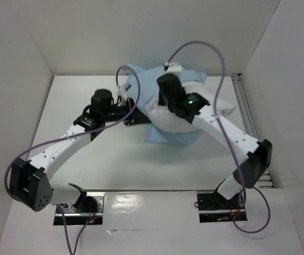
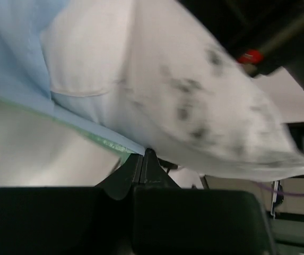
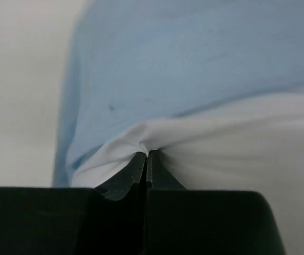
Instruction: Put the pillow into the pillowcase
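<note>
On the left of the table [image 1: 88,159], the left arm [image 1: 61,149] reaches from the near left corner in towards the middle, and a purple cable [image 1: 15,159] loops beside it. The left gripper [image 2: 144,155] has its jaws pressed together. In the left wrist view the hem of the pillowcase [image 1: 173,139], light blue with a thin green edge, runs straight into the tips, so it looks pinched there. The pillowcase is held up over the table near the far edge, a little right of the middle. One blue corner shows behind the pillow towards the far wall, and a broader blue flap shows on the near side. The pillow [image 1: 215,106] is plump, white and creased. It is held up in the air with the pillowcase, most of it still outside, and its right end reaches towards the right edge of the table. The left wrist view shows faint dark smudges on its fabric. The right gripper [image 3: 147,155] is also closed. White pillow fabric puckers into its tips just where the white meets the blue, so it is gripping the pillow. The right arm [image 1: 231,135] rises from the near right corner and bends over the pillow from the right.
</note>
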Controlling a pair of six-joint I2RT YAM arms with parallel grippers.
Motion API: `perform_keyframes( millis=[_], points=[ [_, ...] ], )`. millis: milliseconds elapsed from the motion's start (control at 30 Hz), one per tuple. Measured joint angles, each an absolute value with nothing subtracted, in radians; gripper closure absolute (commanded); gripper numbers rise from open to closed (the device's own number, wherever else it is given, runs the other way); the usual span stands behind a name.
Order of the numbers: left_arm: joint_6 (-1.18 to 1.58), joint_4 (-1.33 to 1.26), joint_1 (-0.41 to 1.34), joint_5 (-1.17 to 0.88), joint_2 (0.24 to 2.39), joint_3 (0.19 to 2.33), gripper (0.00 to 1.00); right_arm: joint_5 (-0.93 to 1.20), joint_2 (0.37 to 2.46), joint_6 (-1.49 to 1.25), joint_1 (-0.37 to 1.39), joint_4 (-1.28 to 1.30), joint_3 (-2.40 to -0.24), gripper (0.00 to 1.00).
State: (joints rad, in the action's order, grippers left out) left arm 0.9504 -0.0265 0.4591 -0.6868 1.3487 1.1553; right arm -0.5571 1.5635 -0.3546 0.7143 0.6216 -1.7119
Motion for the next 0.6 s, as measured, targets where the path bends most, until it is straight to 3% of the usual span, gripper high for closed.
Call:
perform_keyframes(
  millis=[200,400,433,500,533,600],
  points=[
    [0.967,0.145,0.480,-0.596,1.245,0.802,1.00,-0.397,1.662,-0.476,0.753,0.544,-1.299,1.00],
    [0.890,0.291,0.495,-0.513,1.026,0.799,1.00,-0.292,1.576,-0.519,0.757,0.548,-1.250,1.00],
    [0.869,0.327,0.495,-0.508,1.002,0.811,0.96,-0.279,1.552,-0.521,0.759,0.543,-1.250,1.00],
    [0.836,0.385,0.501,-0.492,0.970,0.852,0.70,-0.253,1.519,-0.523,0.760,0.525,-1.243,1.00],
    [0.820,0.434,0.504,-0.485,0.967,0.879,0.37,-0.244,1.505,-0.527,0.768,0.511,-1.232,1.00],
    [0.789,0.512,0.517,-0.493,0.967,0.935,0.17,-0.218,1.493,-0.531,0.788,0.490,-1.210,1.00]
  ],
)
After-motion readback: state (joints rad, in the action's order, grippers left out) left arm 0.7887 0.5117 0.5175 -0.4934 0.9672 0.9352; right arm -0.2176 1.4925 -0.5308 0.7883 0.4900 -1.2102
